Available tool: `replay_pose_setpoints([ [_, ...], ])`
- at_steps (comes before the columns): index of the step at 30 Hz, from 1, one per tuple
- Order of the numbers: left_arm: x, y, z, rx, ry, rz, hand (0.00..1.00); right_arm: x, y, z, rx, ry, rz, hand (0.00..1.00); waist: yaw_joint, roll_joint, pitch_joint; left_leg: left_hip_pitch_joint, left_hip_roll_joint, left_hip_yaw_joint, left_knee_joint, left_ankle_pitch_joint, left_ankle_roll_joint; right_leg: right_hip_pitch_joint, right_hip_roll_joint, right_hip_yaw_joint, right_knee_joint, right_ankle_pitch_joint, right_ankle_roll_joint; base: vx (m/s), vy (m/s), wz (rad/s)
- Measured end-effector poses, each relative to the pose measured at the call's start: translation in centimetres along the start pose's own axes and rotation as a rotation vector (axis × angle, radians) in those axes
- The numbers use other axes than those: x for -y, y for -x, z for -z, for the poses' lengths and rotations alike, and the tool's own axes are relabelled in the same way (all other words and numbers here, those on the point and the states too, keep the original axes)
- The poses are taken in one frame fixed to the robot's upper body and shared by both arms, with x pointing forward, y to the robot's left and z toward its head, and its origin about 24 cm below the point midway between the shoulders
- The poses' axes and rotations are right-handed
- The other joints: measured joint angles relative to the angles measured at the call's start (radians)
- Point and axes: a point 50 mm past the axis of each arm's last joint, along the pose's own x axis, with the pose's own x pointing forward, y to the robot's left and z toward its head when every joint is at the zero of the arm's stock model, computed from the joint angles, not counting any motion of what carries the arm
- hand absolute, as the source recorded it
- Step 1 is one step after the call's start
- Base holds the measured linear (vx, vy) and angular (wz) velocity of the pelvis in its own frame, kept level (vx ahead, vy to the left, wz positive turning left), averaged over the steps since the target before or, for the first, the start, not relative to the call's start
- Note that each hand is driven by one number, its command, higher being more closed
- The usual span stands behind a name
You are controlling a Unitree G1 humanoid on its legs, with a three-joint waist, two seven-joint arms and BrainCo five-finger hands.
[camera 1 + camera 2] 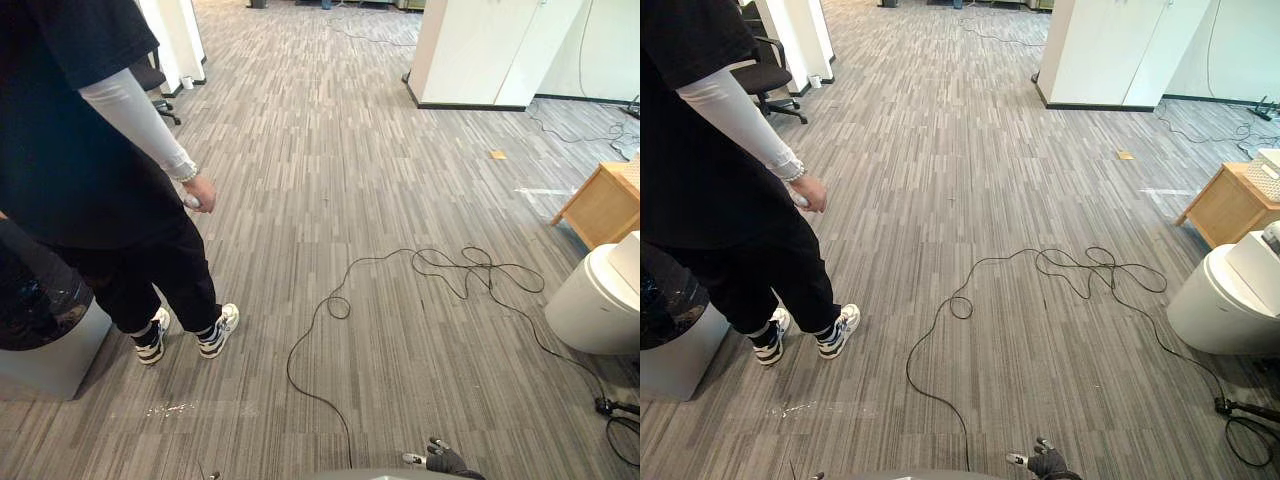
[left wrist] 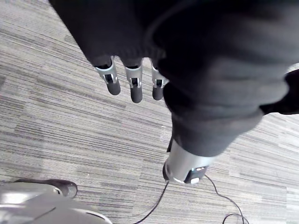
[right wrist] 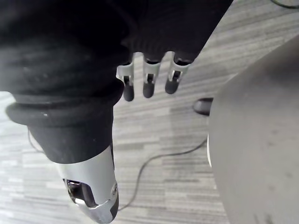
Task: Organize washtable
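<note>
Fingers (image 2: 136,89) of left hand (image 2: 111,79) and right hand (image 3: 148,83) hang straight, slightly apart, empty, above grey striped carpet (image 1: 330,180). White rounded toilet (image 1: 590,300) lies off to the right; right hand judged nearer.

Over on the robot's right stands the wooden bench (image 1: 607,205), light honey-coloured timber with a flat top and a plain solid side panel. It sits upright and square on the grey striped carpet floor (image 1: 330,180), and its far part is cut off by the edge of the view. On its top, at the corner nearest that edge, rests a pale item (image 1: 1268,168) with a gridded surface, too cropped to identify. Just in front of the bench, closer to the robot, sits a white toilet (image 1: 1220,300), its lid down, the two close together.
</note>
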Motion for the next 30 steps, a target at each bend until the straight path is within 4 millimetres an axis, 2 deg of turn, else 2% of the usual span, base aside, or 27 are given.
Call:
replay_pose_setpoints([
  [1, 0.0, -0.1, -0.2, -0.001, 0.015, -0.006, 0.0, -0.1, 0.0, -0.1, 0.004, -0.01, -0.001, 0.0, -0.001, 0.0, 0.012, -0.012, 0.006, -0.008, 0.056, -0.002, -0.002, 0.002, 0.01, 0.006, 0.038, -0.057, -0.022, 0.04, -0.168, 0.23],
  [2, 0.0, -0.1, -0.4, 0.001, 0.042, -0.013, 0.0, -0.2, 0.0, -0.2, 0.016, -0.02, -0.003, 0.0, -0.002, -0.001, 0.026, -0.03, 0.02, -0.023, 0.138, -0.015, -0.017, 0.012, 0.047, 0.01, 0.073, -0.12, -0.041, 0.02, -0.18, 0.27],
  [3, 0.0, -0.2, -0.7, 0.009, 0.063, -0.017, 0.0, -0.3, 0.0, -0.3, 0.02, -0.021, -0.005, 0.0, 0.001, -0.005, 0.034, -0.046, 0.027, -0.021, 0.196, -0.022, -0.025, 0.025, 0.07, 0.009, 0.089, -0.139, -0.05, 0.01, -0.229, 0.45],
  [4, -0.4, -0.3, -1.2, 0.026, 0.125, -0.04, 0.0, -0.6, 0.0, -0.4, 0.027, -0.026, -0.013, 0.0, 0.003, -0.019, 0.046, -0.113, 0.042, -0.008, 0.36, -0.025, -0.029, 0.04, 0.105, 0.004, 0.107, -0.156, -0.054, -0.02, -0.247, 0.41],
  [5, -0.2, -0.2, -1.5, 0.041, 0.174, -0.049, 0.0, -0.6, 0.0, -0.6, 0.041, -0.027, -0.013, 0.0, 0.011, -0.011, 0.066, -0.204, 0.086, 0.037, 0.566, -0.016, -0.027, 0.07, 0.133, -0.05, 0.111, -0.192, -0.07, -0.03, -0.232, 0.3],
  [6, -0.2, -0.2, -1.4, 0.038, 0.196, -0.055, 0.0, -0.6, 0.1, -0.6, 0.046, -0.026, -0.011, 0.0, 0.021, -0.003, 0.073, -0.239, 0.113, 0.057, 0.662, 0.001, -0.031, 0.091, 0.142, -0.056, 0.106, -0.216, -0.058, -0.01, -0.11, 0.08],
  [7, -0.1, -0.2, -1.2, 0.024, 0.222, -0.06, 0.0, -0.5, 0.1, -0.7, 0.049, -0.034, -0.008, 0.0, 0.032, -0.005, 0.084, -0.292, 0.162, 0.083, 0.797, 0.029, -0.058, 0.117, 0.15, -0.061, 0.101, -0.235, -0.053, 0.01, -0.028, 0.03],
  [8, -0.4, -0.1, -0.7, 0.012, 0.227, -0.069, 0.0, -0.7, -0.1, -1.2, 0.052, -0.03, -0.013, 0.0, 0.037, -0.01, 0.088, -0.332, 0.204, 0.119, 0.835, -0.071, -0.033, 0.131, 0.147, -0.065, 0.11, -0.243, -0.062, 0.03, -0.002, 0.1],
  [10, -0.4, -0.1, -0.7, 0.015, 0.235, -0.067, 0.0, -1.0, -0.2, -1.7, 0.06, -0.019, -0.024, 0.0, 0.039, -0.021, 0.107, -0.415, 0.212, 0.125, 0.739, -0.149, -0.044, 0.131, 0.122, -0.058, 0.113, -0.27, -0.058, 0.04, 0.018, 0.08],
  [11, -0.3, -0.1, -0.7, 0.015, 0.237, -0.064, 0.0, -1.1, -0.3, -1.9, 0.063, -0.014, -0.028, 0.0, 0.046, -0.027, 0.113, -0.44, 0.202, 0.113, 0.668, -0.147, -0.049, 0.123, 0.108, -0.056, 0.123, -0.28, -0.052, 0.08, 0.105, -0.07],
  [12, -0.2, -0.1, -0.8, 0.018, 0.227, -0.059, 0.0, -0.9, -0.3, -2.1, 0.067, 0.003, -0.029, 0.0, 0.06, -0.03, 0.126, -0.484, 0.195, 0.087, 0.514, -0.132, -0.07, 0.108, 0.083, -0.048, 0.14, -0.304, -0.035, 0.12, 0.172, -0.21],
  [13, -0.2, 0.1, -0.2, 0.004, 0.223, -0.059, 0.0, -0.5, -0.4, -2.2, 0.063, 0.02, -0.023, 0.0, 0.068, -0.018, 0.136, -0.514, 0.201, 0.062, 0.373, -0.097, -0.115, 0.106, 0.072, -0.035, 0.15, -0.326, -0.012, 0.17, 0.204, -0.3],
  [14, -0.1, 0.2, 0.3, -0.009, 0.214, -0.055, 0.0, -0.3, -0.4, -2.2, 0.061, 0.022, -0.018, 0.0, 0.074, -0.01, 0.138, -0.524, 0.205, 0.051, 0.323, -0.087, -0.132, 0.109, 0.07, -0.02, 0.151, -0.336, -0.002, 0.28, 0.281, -0.47],
  [15, -0.1, 0.5, 1.2, -0.034, 0.202, -0.054, 0.0, -0.2, -0.3, -1.8, 0.046, 0.023, -0.014, 0.0, 0.086, -0.012, 0.135, -0.547, 0.217, 0.045, 0.33, -0.049, -0.121, 0.116, 0.056, 0.007, 0.159, -0.367, 0.018, 0.43, 0.362, -0.5],
  [16, -0.5, 0.8, 2.3, -0.056, 0.198, -0.064, 0.0, -0.3, -0.3, -1.5, 0.037, 0.022, -0.016, 0.0, 0.089, -0.026, 0.119, -0.558, 0.193, 0.054, 0.391, -0.038, -0.072, 0.124, 0.029, 0.035, 0.179, -0.412, 0.013, 0.48, 0.379, -0.43],
  [17, -1.1, 0.9, 2.6, -0.062, 0.188, -0.077, 0.0, -0.6, -0.2, -0.9, 0.02, 0.021, -0.025, 0.0, 0.088, -0.05, 0.108, -0.562, 0.176, 0.068, 0.412, -0.065, -0.03, 0.122, 0.011, 0.039, 0.21, -0.431, 0.027, 0.6, 0.33, -0.02],
  [18, -2.0, 0.7, 2.1, -0.049, 0.17, -0.095, 0.0, -1.6, -0.2, -0.6, 0.008, 0.009, -0.047, 0.0, 0.074, -0.093, 0.1, -0.564, 0.132, 0.079, 0.442, -0.119, -0.002, 0.08, -0.019, 0.078, 0.364, -0.451, 0.055, 0.64, 0.253, 0.24],
  [19, -1.9, 0.5, 1.4, -0.032, 0.169, -0.09, 0.0, -1.8, -0.2, -0.6, 0.011, 0.002, -0.051, 0.0, 0.075, -0.096, 0.102, -0.553, 0.116, 0.076, 0.463, -0.154, 0.014, 0.024, -0.023, 0.099, 0.528, -0.433, 0.081, 0.78, 0.281, 0.37],
  [20, -2.0, 0.4, 0.9, -0.02, 0.166, -0.089, 0.0, -1.8, -0.2, -0.7, 0.017, 0.004, -0.057, 0.0, 0.076, -0.103, 0.11, -0.496, 0.09, 0.074, 0.466, -0.194, 0.036, -0.042, -0.027, 0.148, 0.758, -0.343, 0.167, 0.62, 0.242, 0.25],
  [21, -2.1, 0.3, 0.9, -0.019, 0.163, -0.091, 0.0, -1.8, -0.2, -0.8, 0.019, 0.002, -0.062, 0.0, 0.075, -0.096, 0.119, -0.46, 0.079, 0.069, 0.464, -0.211, 0.041, -0.065, -0.023, 0.16, 0.864, -0.295, 0.2, 0.6, 0.227, 0.23],
  [22, -2.1, 0.3, 0.9, -0.02, 0.15, -0.089, 0.0, -1.6, -0.2, -0.7, 0.021, -0.009, -0.06, 0.0, 0.071, -0.093, 0.122, -0.367, 0.064, 0.058, 0.449, -0.243, 0.059, -0.096, -0.013, 0.146, 1.054, -0.257, 0.204, 0.61, 0.205, 0.16],
  [23, -2.2, 0.4, 1.1, -0.027, 0.134, -0.088, 0.0, -1.5, -0.2, -0.7, 0.023, -0.013, -0.055, 0.0, 0.071, -0.091, 0.124, -0.259, 0.057, 0.053, 0.399, -0.26, 0.075, -0.122, -0.013, 0.09, 1.165, -0.275, 0.133, 0.6, 0.193, 0.09],
  [24, -2.2, 0.4, 1.2, -0.029, 0.128, -0.087, 0.0, -1.3, -0.2, -0.7, 0.024, -0.015, -0.051, 0.0, 0.073, -0.088, 0.124, -0.207, 0.055, 0.049, 0.362, -0.263, 0.077, -0.143, -0.012, 0.056, 1.192, -0.291, 0.089, 0.68, 0.216, -0.02],
  [25, -2.1, 0.4, 1.2, -0.032, 0.121, -0.086, 0.0, -1.0, -0.2, -1.0, 0.039, -0.02, -0.043, 0.0, 0.068, -0.078, 0.124, -0.118, 0.055, 0.032, 0.284, -0.265, 0.073, -0.211, -0.003, -0.011, 1.191, -0.325, 0.032, 0.53, 0.161, 0.13],
  [26, -2.0, 0.3, 1.1, -0.033, 0.112, -0.084, 0.0, -0.8, -0.2, -1.7, 0.069, -0.038, -0.032, 0.0, 0.052, -0.068, 0.126, -0.052, 0.06, 0.011, 0.217, -0.259, 0.066, -0.282, 0.008, -0.073, 1.138, -0.358, -0.002, 0.52, 0.138, 0.26],
  [27, -1.9, 0.3, 0.9, -0.03, 0.113, -0.08, 0.0, -0.6, -0.2, -2.0, 0.082, -0.048, -0.026, 0.0, 0.046, -0.062, 0.131, -0.021, 0.063, 0.004, 0.19, -0.257, 0.063, -0.314, 0.012, -0.098, 1.091, -0.372, -0.004, 0.55, 0.096, 0.4],
  [30, -1.0, 0.1, 0.0, -0.009, 0.125, -0.062, 0.0, -0.3, -0.2, -3.1, 0.132, -0.057, -0.014, 0.0, 0.025, -0.036, 0.135, 0.124, 0.077, -0.052, 0.066, -0.263, 0.049, -0.42, 0.024, -0.164, 0.684, -0.347, -0.011, 0.63, 0.091, 0.64],
])
